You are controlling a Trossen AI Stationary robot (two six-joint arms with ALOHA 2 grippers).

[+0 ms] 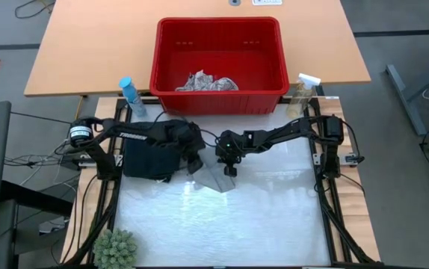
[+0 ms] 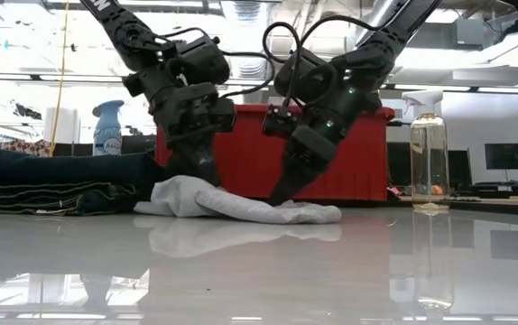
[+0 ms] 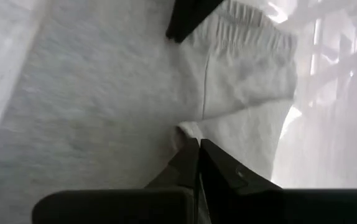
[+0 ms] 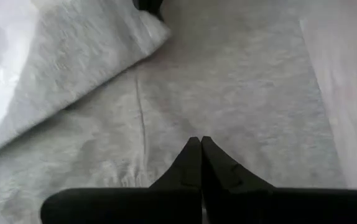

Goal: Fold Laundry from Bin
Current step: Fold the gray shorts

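Observation:
A small plain grey cloth [image 1: 216,179] lies crumpled on the white table, near its middle. My left gripper [image 1: 196,166] and my right gripper [image 1: 230,171] both slant down onto it, each shut, a short way apart. In the low view the left gripper [image 2: 212,177] stands at the cloth's [image 2: 241,206] raised left part and the right gripper [image 2: 279,196] at its flatter middle. Folded dark trousers [image 1: 149,157] rest flat on the table's left side. The red bin [image 1: 218,96] stands behind, with a leaf-print white cloth [image 1: 207,82] on its floor. My left gripper [image 3: 198,147] is shut on a folded-over edge of the grey cloth [image 3: 182,132], caught only at its fingertips. It slants down from the table's left and far side. The cloth lies on the table, a little bunched at the tips. My right gripper [image 4: 200,142] is shut with its tips on the grey cloth's top surface [image 4: 194,124], beside a seam. It slants down from the table's right and far side. Whether it has one layer or several, I cannot tell. The cloth lies on the table.
A blue spray bottle [image 1: 130,96] stands at the bin's left corner and a clear one [image 1: 304,93] at its right. A small green plant [image 1: 116,248] sits at the near left corner. The near half of the table [image 1: 259,224] is bare.

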